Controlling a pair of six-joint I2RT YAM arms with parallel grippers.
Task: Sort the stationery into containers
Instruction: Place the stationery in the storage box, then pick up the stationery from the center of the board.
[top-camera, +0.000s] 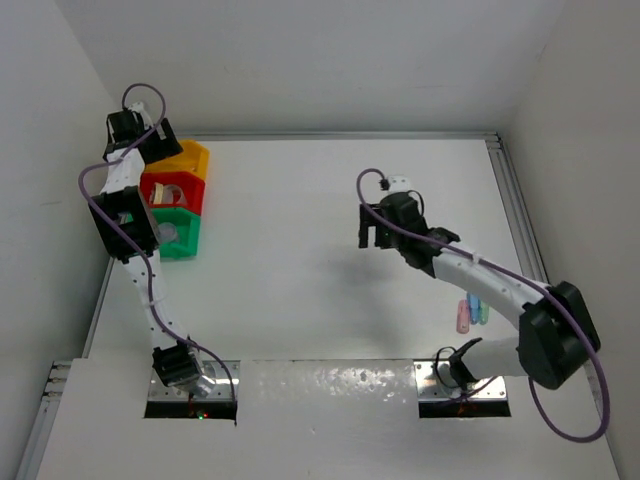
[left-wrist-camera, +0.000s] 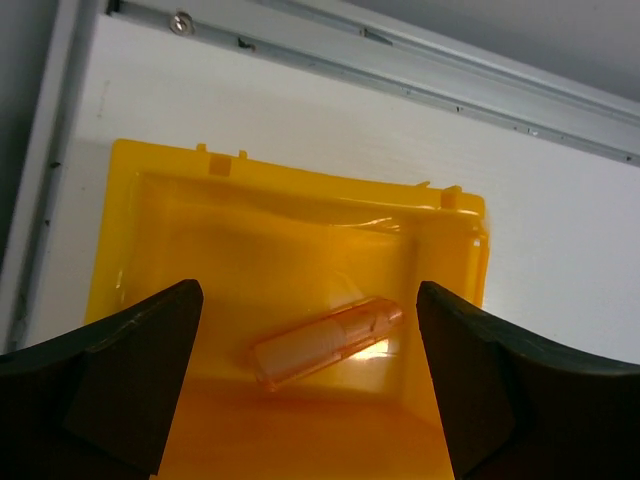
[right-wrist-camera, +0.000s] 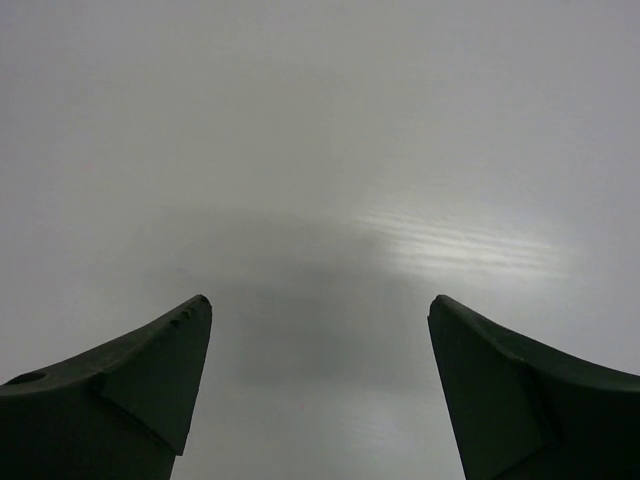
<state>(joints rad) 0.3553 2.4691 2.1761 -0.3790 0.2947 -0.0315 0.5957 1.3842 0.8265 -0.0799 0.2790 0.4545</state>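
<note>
Three bins stand in a row at the table's left edge: yellow (top-camera: 192, 158), red (top-camera: 183, 190), green (top-camera: 185, 238). My left gripper (top-camera: 158, 137) hangs open and empty over the yellow bin (left-wrist-camera: 200, 230). In the left wrist view a short stick (left-wrist-camera: 325, 342) lies inside that bin, below and between my open jaws (left-wrist-camera: 308, 300). A beige tape roll (top-camera: 165, 194) shows in the red bin and a white one (top-camera: 168, 232) in the green bin. My right gripper (top-camera: 373, 236) is open and empty over bare table (right-wrist-camera: 320, 305). Pink, blue and green sticks (top-camera: 470, 313) lie together at the right.
A metal rail (left-wrist-camera: 400, 70) runs along the table's far edge just behind the yellow bin. White walls close in the left, back and right sides. The right arm's forearm (top-camera: 490, 285) passes just above the loose sticks.
</note>
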